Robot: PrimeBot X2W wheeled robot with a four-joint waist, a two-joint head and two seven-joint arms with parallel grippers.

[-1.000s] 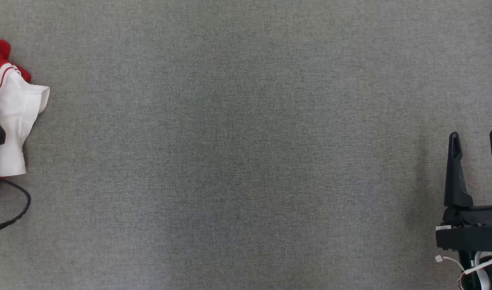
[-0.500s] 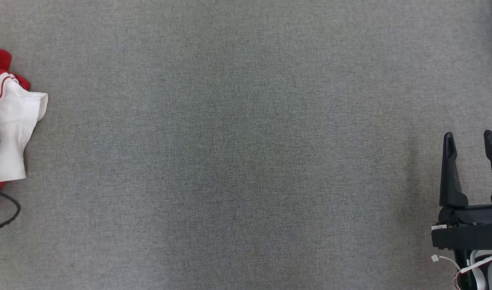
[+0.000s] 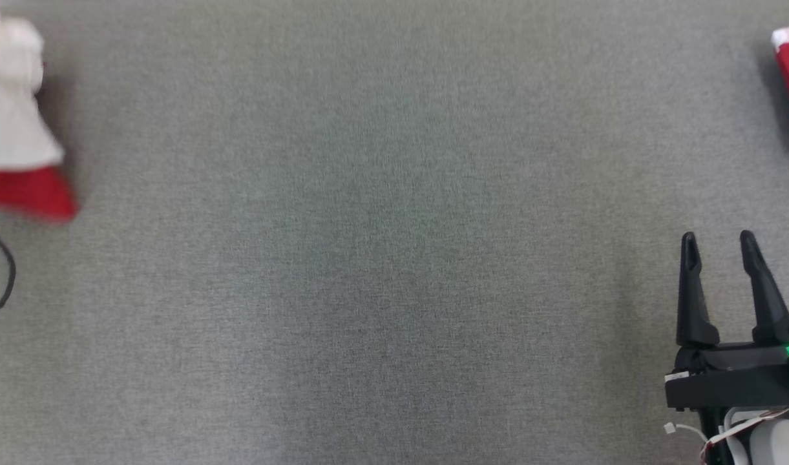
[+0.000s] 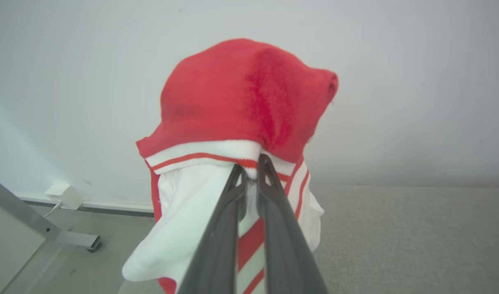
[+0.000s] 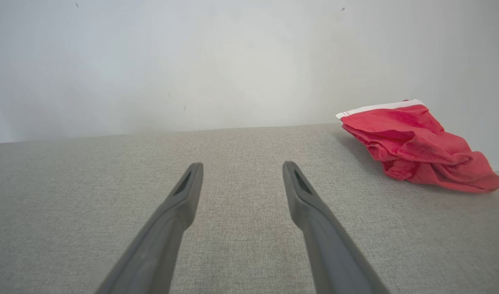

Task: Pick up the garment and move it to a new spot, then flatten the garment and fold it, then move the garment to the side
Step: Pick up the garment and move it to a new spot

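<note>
The left gripper [image 4: 249, 163] has its two dark fingers [image 4: 227, 208] clenched on a red and white garment [image 4: 241, 102]. They pinch it at a white ribbed band edged with a red stripe. Beyond the fingertips the cloth bunches into a red mound. White fabric and red and white stripes trail back along the fingers towards the wrist.

From the head view the garment [image 3: 13, 123] sits at the far left edge of the grey fabric worktop [image 3: 394, 258] and is blurred. White cloth lies farther from the robot and a red part nearer. Its long axis seems to run away from the robot, roughly in line with the fingers. Whether it hangs clear of the worktop cannot be told for certain. A dark cable [image 3: 3, 278] loops just beside it.

The right gripper [image 3: 718, 237] rests at the lower right with its fingers spread and nothing between them. A second red garment [image 5: 417, 147] lies crumpled at the far right, well apart.

This looks like the first step, the pick-up and move. The next move calls for carrying the bundle to the bare middle of the worktop and letting go there, with room for both grippers to spread it flat.
</note>
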